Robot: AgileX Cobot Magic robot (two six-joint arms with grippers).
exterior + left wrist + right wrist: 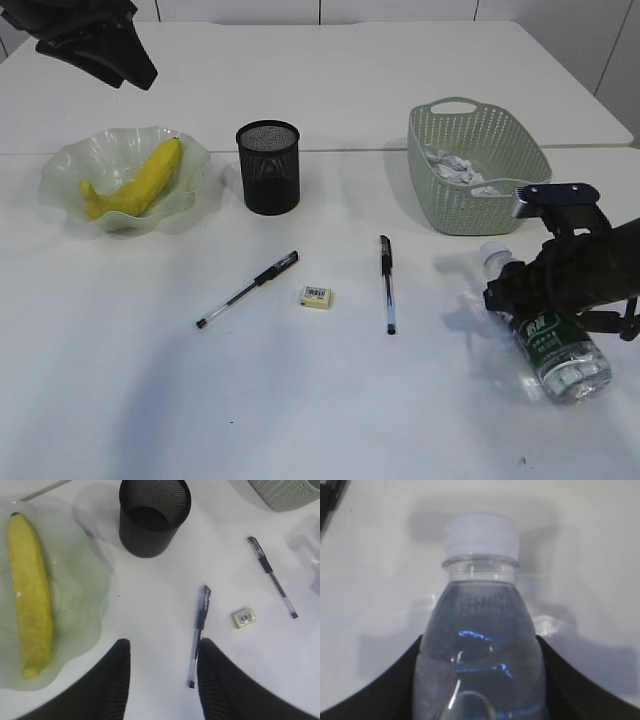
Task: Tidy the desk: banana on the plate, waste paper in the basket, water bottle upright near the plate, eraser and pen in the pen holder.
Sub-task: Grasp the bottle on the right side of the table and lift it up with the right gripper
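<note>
The right gripper grasps the clear ribbed water bottle, which lies on its side at 4 o'clock near the table's right edge, white cap toward the perforated green basket. The left gripper hangs released, high at 10 o'clock. Open white tabletop surrounds two slim pens and the small eraser; the banana fills the wavy glass plate beside the black mesh pen holder.

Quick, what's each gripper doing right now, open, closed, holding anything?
Left gripper: open, holding nothing, above the table.
Right gripper: fingers on both sides of the lying water bottle; firm grip cannot be told.
</note>
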